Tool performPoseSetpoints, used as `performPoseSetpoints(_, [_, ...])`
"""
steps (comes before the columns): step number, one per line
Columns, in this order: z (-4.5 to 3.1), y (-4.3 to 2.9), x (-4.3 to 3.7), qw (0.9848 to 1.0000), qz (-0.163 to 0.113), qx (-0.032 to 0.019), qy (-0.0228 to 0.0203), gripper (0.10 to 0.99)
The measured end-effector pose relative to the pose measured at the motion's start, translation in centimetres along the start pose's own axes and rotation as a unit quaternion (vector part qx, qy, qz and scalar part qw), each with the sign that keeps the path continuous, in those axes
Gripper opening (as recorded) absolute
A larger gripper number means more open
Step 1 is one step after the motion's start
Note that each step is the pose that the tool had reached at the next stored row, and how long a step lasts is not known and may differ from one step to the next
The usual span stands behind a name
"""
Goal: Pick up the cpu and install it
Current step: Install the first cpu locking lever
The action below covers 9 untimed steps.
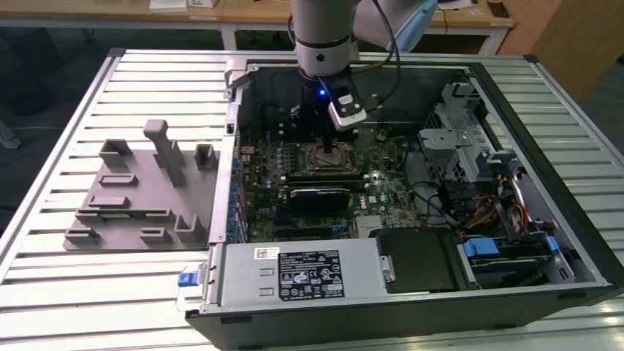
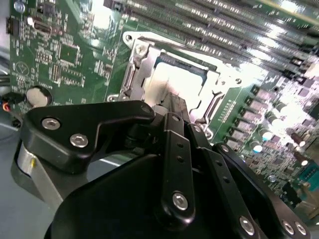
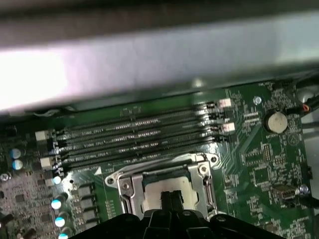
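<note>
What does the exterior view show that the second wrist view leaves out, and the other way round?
The exterior view alone takes in the open computer case, the grey fixture tray on the slatted table and the arm reaching down. The second wrist view alone gives a close look at the gripper, its black linkage, and a round coin cell. Both share the green motherboard and the socket holding the cpu.

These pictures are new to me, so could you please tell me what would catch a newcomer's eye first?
The open computer case lying on the slatted table stands out, with the arm reaching down into it. The tool sits right over the motherboard socket, where the cpu shows pale and square inside the metal frame. On the exterior view's left, a grey fixture tray rests beside the case.
</note>
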<state>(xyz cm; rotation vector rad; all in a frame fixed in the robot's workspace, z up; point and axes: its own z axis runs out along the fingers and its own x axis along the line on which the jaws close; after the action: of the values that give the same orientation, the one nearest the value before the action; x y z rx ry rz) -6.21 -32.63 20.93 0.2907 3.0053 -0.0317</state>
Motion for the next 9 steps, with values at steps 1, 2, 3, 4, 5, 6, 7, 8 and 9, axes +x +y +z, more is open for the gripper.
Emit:
performPoseSetpoints(1, [0.01,-0.15,-0.03,1.0000,0.000,0.0005,-0.0001,0.106])
performPoseSetpoints(2, [0.01,-0.29,-0.05,1.0000,0.001,0.0009,-0.0001,0.106])
performPoseSetpoints(3, [0.02,-0.38,-0.07,1.0000,0.001,0.0015,-0.0002,0.106])
performPoseSetpoints(4, [0.02,-0.40,-0.08,1.0000,0.001,0.0018,-0.0003,0.106])
performPoseSetpoints(5, [0.02,-0.40,-0.08,1.0000,0.001,0.0018,-0.0003,0.106])
performPoseSetpoints(6, [0.02,-0.40,-0.08,1.0000,0.001,0.0019,-0.0003,0.106])
performPoseSetpoints(7, [0.02,-0.40,-0.08,1.0000,0.001,0.0019,-0.0003,0.106])
performPoseSetpoints(8, [0.02,-0.41,-0.08,1.0000,0.001,0.0019,-0.0003,0.106])
performPoseSetpoints(9, [0.02,-0.41,-0.08,1.0000,0.001,0.0019,-0.0003,0.106])
